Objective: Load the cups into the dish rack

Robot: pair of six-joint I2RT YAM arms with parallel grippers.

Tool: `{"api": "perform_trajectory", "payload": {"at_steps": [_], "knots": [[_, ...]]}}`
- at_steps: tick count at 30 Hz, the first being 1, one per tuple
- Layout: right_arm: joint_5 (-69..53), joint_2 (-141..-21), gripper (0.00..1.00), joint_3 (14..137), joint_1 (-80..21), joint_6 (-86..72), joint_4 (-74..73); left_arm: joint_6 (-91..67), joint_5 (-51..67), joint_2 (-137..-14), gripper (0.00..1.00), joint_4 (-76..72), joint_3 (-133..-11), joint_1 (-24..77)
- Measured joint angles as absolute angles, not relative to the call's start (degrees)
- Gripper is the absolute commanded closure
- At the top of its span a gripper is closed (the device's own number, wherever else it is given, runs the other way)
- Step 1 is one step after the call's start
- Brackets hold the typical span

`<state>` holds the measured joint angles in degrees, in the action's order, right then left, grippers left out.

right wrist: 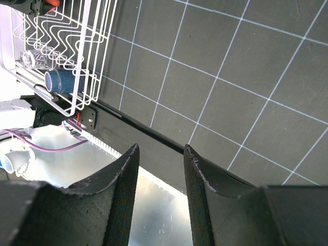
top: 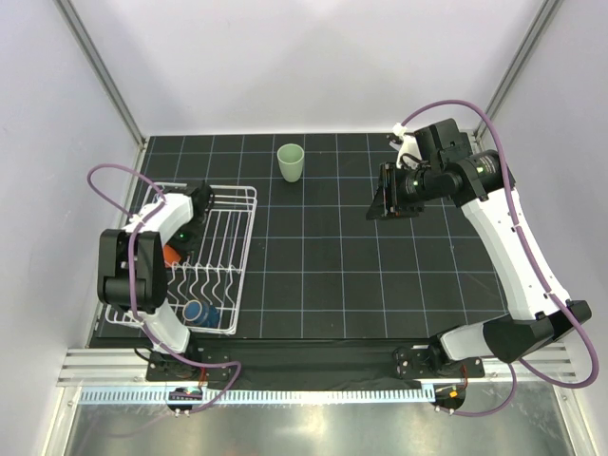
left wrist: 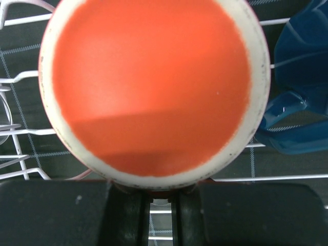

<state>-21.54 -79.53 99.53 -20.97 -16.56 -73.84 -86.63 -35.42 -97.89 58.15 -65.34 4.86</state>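
Left pincer [left wrist: 160,197] gripping one orange mug [left wrist: 151,87]

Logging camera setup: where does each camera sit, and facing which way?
Top external: above and behind left arm and right arm, both in view, looking down at mat, rack, green cup.
Left wrist: over the rack, facing the orange mug; left gripper shut on its edge.
Right wrist: facing back toward the rack's near corner; open right gripper shows.
Shared: top and right wrist both show the blue mug.
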Motion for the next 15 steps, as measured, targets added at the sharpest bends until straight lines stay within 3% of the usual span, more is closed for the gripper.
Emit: {"api": "perform_trajectory", "payload": {"at_steps": [7,11,15], "knots": [[-21.5,-79.5,0.58,99.5,-21.0,-16.6,-73.8,-86.6,-36.2,-98.8,0.98,57.7,-65.6,4.3],[-21.5,-79.5,0.58,99.5,-21.0,-16.5,-73.8,-86.7,-36.7,-99.4,0.85,57.3,-66.1,4.2],[-21.3,-79.5,0.57,99.5,-21.0,-16.4,-73.8,-86.8,-36.6,-99.6,0.80,57.1,-66.1,4.1]]}}
